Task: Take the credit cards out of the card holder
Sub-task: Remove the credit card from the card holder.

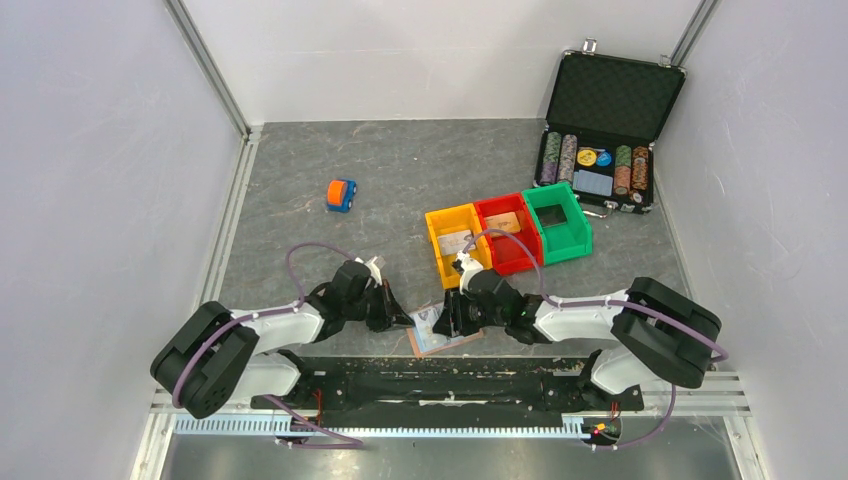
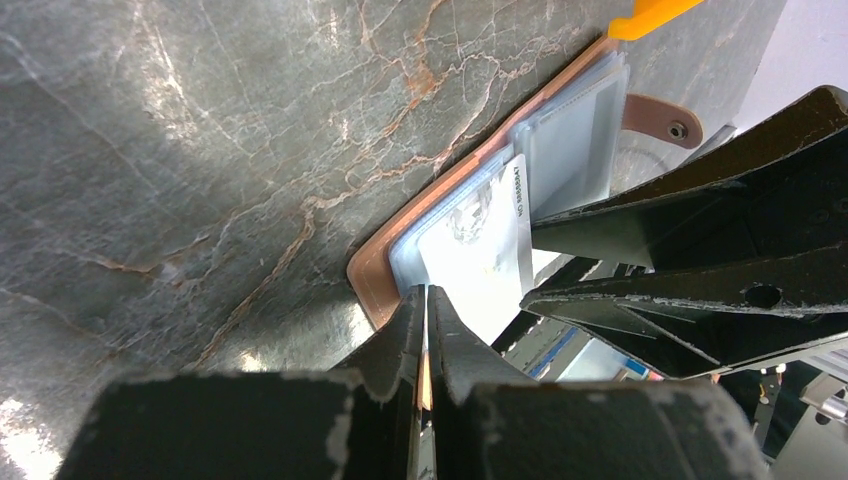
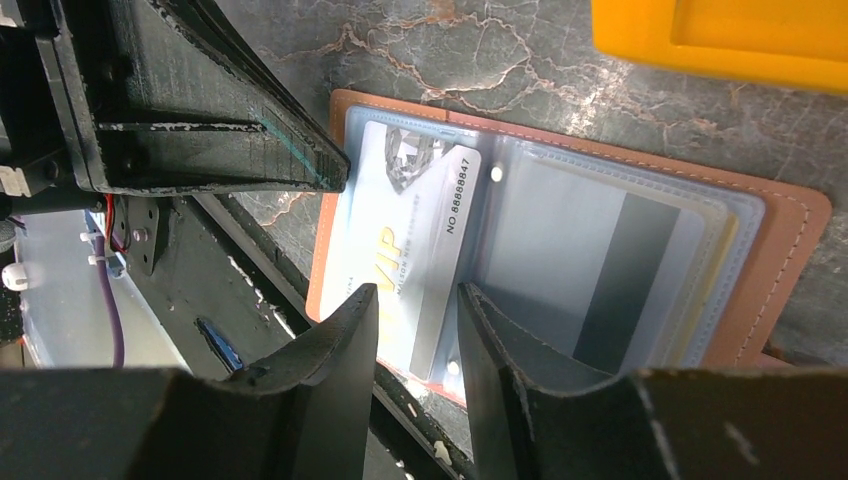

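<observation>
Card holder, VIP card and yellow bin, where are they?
card holder point(image 3: 795, 260), right wrist view, on its brown leather edge.
VIP card point(image 3: 405, 245), right wrist view, on the middle of its pale face.
yellow bin point(image 3: 630, 35), right wrist view, on its outer wall.

I saw a reddish-brown card holder point(image 3: 790, 240) with pale blue-grey pockets, a silvery card point(image 3: 410, 250), and a grey, orange-veined marbled counter point(image 2: 200, 150).

Lit brightly, evenly from above in the top view; soft shadows beneath the arms. Glares white on the credit card point(image 2: 470, 265) and clear pockets of the card holder point(image 2: 372, 272) in the left wrist view. Blurs on near fingers point(image 3: 330, 370) in both wrist views.
</observation>
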